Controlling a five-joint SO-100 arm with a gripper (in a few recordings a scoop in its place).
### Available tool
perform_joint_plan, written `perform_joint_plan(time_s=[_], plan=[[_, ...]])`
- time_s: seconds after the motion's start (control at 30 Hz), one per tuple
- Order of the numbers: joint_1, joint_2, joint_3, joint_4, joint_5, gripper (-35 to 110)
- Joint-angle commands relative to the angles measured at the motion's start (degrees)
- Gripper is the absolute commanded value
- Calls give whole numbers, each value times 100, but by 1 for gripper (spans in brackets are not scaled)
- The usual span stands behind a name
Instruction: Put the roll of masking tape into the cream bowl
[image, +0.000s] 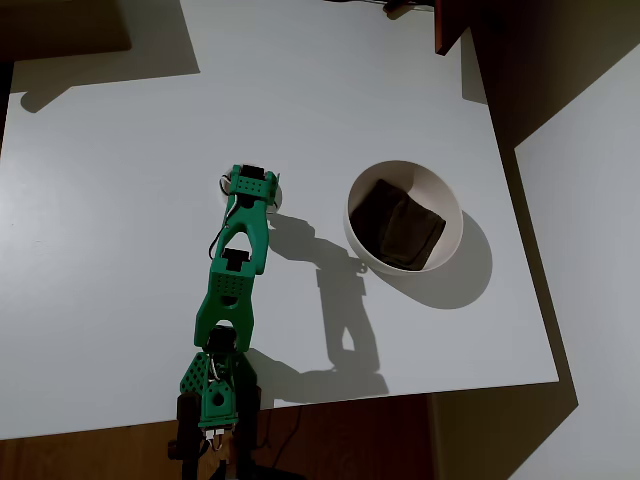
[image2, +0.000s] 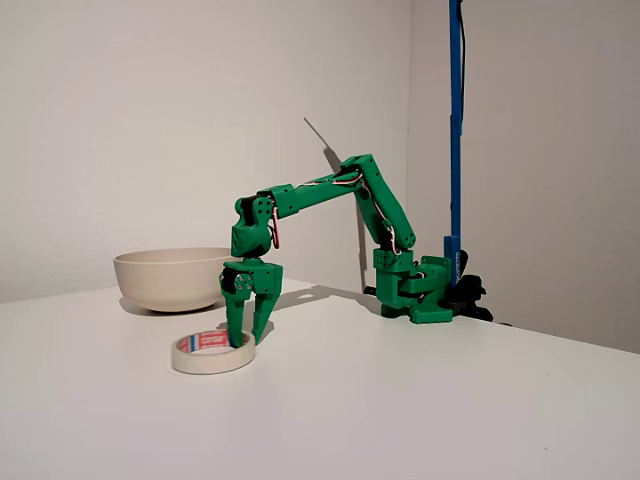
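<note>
Green arm (image2: 330, 190) reaches forward, elbow raised, wrist bent straight down. Pincer (image2: 249, 335) points vertically downward, fingers (image2: 236, 325) parted slightly, tips low.

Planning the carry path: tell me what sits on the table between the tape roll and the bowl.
Nothing does. In the overhead view the stretch between the tape roll and the bowl is bare white table, crossed only by the arm's shadow. The gripper stands at the roll.

Overhead, the arm (image: 240, 235) hides nearly all of the roll of masking tape (image: 277, 196).
</note>
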Motion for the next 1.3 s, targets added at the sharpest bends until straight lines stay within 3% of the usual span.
perform_joint_plan(time_s=[0.0, 0.33, 0.87, 1.27], plan=[[-9, 246, -316, 35, -35, -8], [-229, 1020, -316, 158, 62, -8], [-791, 4087, -316, 958, 439, -8], [-193, 6021, -712, 1626, 615, -8]])
